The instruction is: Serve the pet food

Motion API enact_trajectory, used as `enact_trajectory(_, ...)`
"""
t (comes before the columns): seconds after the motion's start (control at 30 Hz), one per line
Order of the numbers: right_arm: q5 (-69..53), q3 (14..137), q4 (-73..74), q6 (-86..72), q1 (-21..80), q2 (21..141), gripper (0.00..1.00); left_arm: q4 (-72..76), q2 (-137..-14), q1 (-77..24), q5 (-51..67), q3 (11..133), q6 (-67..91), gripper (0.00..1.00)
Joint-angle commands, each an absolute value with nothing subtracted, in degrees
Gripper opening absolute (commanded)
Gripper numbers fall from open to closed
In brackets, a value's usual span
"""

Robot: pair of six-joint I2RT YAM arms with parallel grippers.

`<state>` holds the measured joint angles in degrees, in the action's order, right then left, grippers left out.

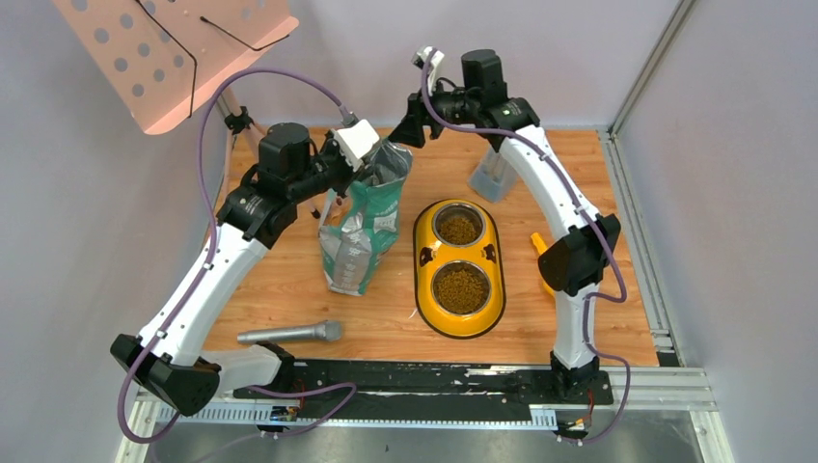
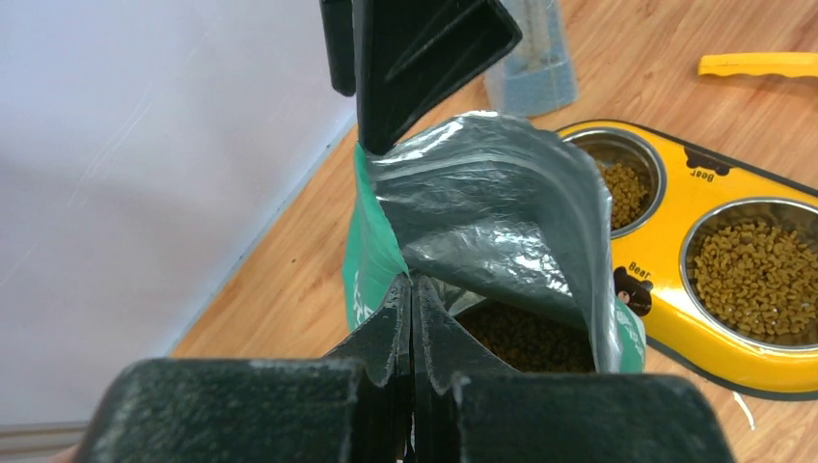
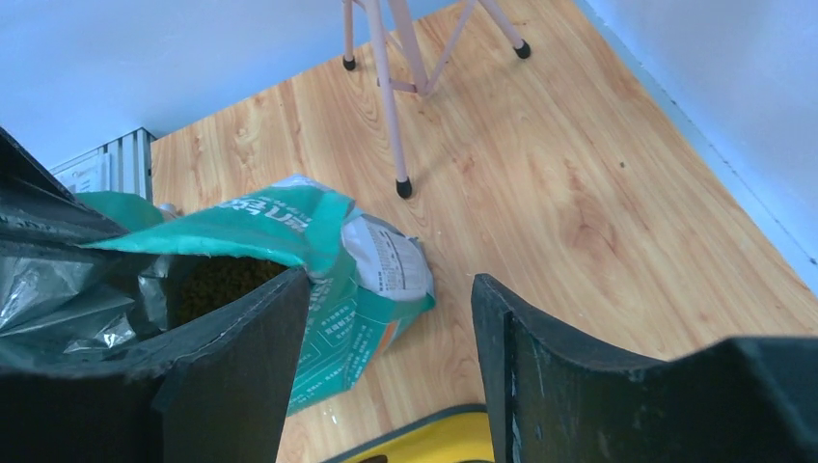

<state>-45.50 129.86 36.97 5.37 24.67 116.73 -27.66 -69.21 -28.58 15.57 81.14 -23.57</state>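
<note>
L tool (image 2: 412, 307) is pinching the bag (image 2: 502, 212) rim, clenched; R tool (image 3: 389, 282) is hovering released at its mouth. Pet food (image 1: 460, 287) is sitting in both feeder (image 1: 422, 253) bowls & in the bag. Hold rim taut, bag upright.

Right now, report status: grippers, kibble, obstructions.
Left gripper shut on bag rim; right gripper open at bag mouth. Kibble in both feeder bowls and bag. Scoop lies right of feeder, unheld.

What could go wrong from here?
The left hand pinches only one edge of the open bag; a slip could tip it and spill the pet food. The open right hand sits by the opposite rim and may knock it. The double bowl already holds food; more might overflow.
</note>
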Motion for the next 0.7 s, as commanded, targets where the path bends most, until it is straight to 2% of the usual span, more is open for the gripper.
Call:
enact_trajectory(0.0,-41.85,132.36,33.76,2.80,26.85,117.31,0.63,-23.50,-67.32,-28.74,17.84,82.87,-24.40,0.00)
enact_trajectory(0.1,-42.97,131.49,33.84,2.66,27.30,116.90,0.62,-23.05,-67.12,-28.74,17.14,82.73,-24.39,0.00)
enact_trajectory(0.33,-42.29,126.50,34.89,2.24,28.15,114.70,0.51,-20.42,-66.54,-28.74,16.33,81.76,-23.71,0.00)
enact_trajectory(0.47,-41.36,124.11,35.34,1.74,28.87,114.01,0.49,-21.38,-66.71,-28.74,16.74,82.65,-24.08,0.00)
enact_trajectory(0.5,-41.17,124.00,35.33,1.34,29.12,114.02,0.43,-21.67,-66.84,-28.74,17.10,83.04,-24.19,0.00)
enact_trajectory(0.6,-40.91,125.01,35.12,0.41,29.74,114.37,0.13,-22.63,-67.06,-28.74,17.57,83.52,-23.88,0.00)
enact_trajectory(0.63,-40.69,125.51,34.93,-1.14,29.79,114.43,0.06,-22.83,-67.19,-28.74,17.53,83.68,-23.42,0.00)
enact_trajectory(0.67,-40.33,126.15,34.56,-2.67,29.79,114.53,0.00,-23.20,-67.30,-28.74,17.38,83.85,-23.13,0.10)
